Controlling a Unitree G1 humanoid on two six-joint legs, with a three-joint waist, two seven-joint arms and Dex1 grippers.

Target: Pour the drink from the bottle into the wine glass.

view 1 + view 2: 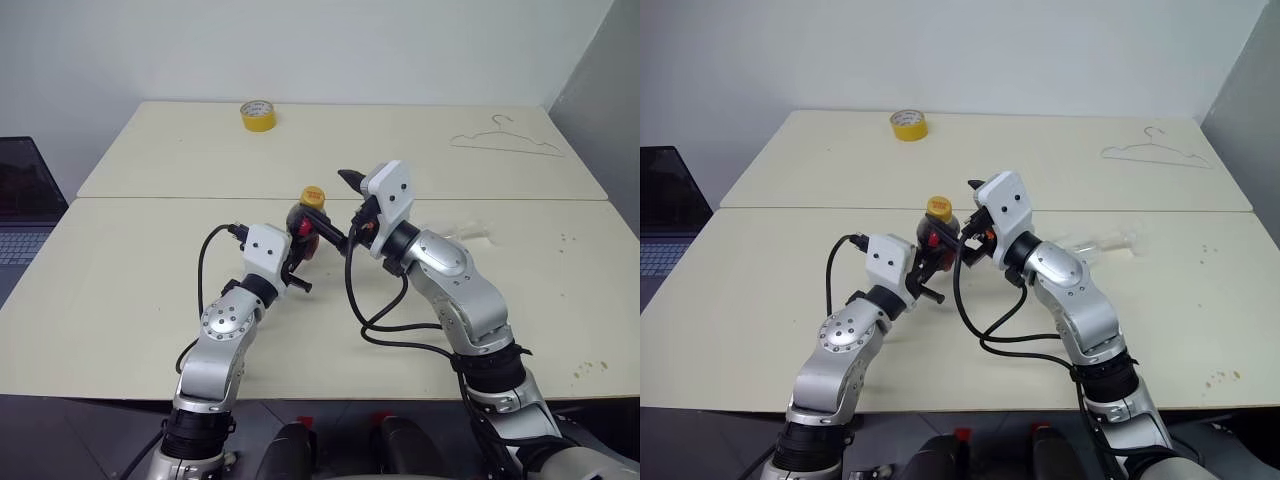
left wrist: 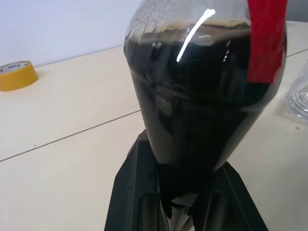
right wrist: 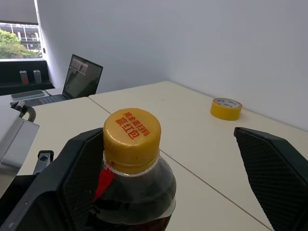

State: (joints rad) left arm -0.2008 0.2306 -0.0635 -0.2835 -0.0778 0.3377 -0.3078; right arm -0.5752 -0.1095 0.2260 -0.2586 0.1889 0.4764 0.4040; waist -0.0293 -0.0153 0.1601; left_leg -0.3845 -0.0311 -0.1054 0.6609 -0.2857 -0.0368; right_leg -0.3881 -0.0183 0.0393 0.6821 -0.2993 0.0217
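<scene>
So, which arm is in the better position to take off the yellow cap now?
The right. The right gripper is open with its fingers on either side of the yellow cap, so it probably only needs to close and twist. The left gripper is shut on the bottle, holding it upright.

We see the bottle (image 1: 305,236) standing upright just above the tabletop (image 1: 120,300), near its middle, its rounded clear body clamped low down between the shut fingers of our left tool (image 2: 185,202). The drink (image 2: 202,120) inside is dark, almost black, and fills most of the body, its surface just under the shoulder. A red label strip (image 2: 266,41) runs down one side. The yellow cap (image 3: 132,139), printed with red characters, is screwed on. The wine glass (image 1: 1102,243) lies on its side on the tabletop, well to the right of the bottle, clear and hard to make out.
</scene>
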